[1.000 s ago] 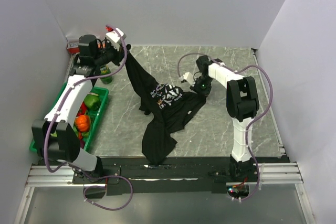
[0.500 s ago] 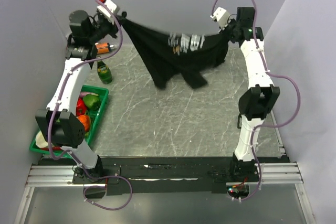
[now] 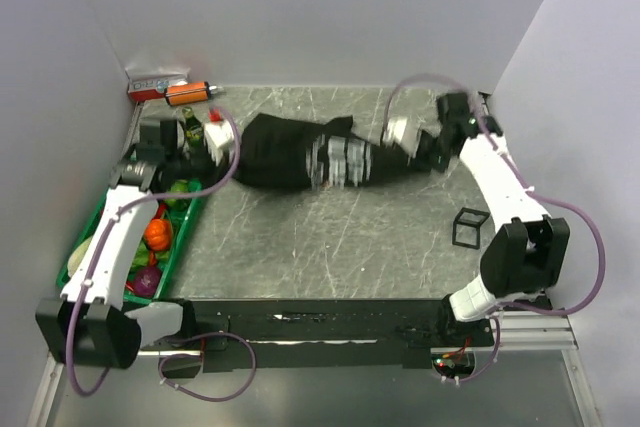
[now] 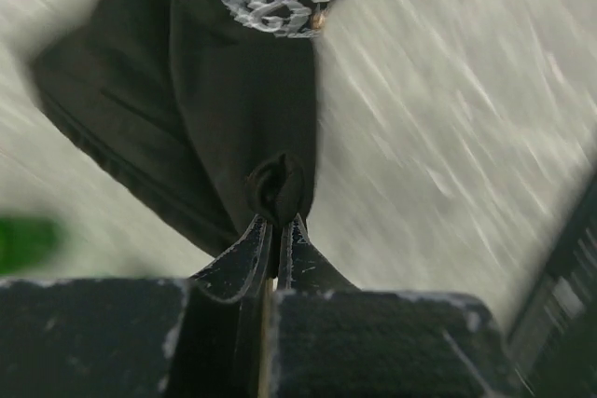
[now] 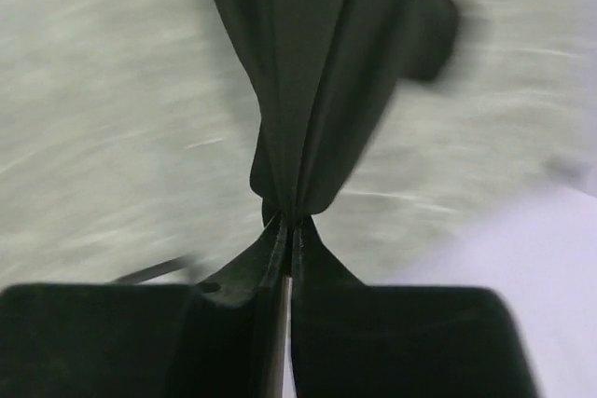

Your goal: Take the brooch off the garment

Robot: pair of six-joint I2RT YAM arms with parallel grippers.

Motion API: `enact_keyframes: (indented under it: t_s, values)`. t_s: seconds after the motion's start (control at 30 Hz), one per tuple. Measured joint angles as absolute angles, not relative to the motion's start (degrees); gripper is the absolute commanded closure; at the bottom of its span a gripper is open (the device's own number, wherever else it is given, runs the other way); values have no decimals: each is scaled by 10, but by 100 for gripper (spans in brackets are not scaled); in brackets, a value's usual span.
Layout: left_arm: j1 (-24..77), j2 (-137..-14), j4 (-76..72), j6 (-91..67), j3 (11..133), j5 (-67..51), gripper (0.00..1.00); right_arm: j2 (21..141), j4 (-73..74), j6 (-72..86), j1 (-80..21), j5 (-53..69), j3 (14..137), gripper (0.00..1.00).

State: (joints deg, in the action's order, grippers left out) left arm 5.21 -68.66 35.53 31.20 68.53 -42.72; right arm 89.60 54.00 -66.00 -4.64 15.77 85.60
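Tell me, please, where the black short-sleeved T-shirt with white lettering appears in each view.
Top external: the black T-shirt lies stretched across the far middle.
Left wrist: upper centre, pinched by the left gripper.
Right wrist: upper centre, pinched by the right gripper.
Shared landmark: the grey marbled tabletop.

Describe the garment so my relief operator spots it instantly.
Look at the back half of the grey table. Held between the left gripper and right gripper is the T-shirt. It is the only black cloth, with white lettering across it.
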Motion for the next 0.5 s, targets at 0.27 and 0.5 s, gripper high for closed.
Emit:
enact_keyframes:
  t_s: [0.27,0.5]
  values:
    - [52,-584,550,422,621,-407,22,844,706,-689,-36,270,738,39]
    - [53,-723,408,312,703,-396,27,1010,620,-524,35,309,1043,41]
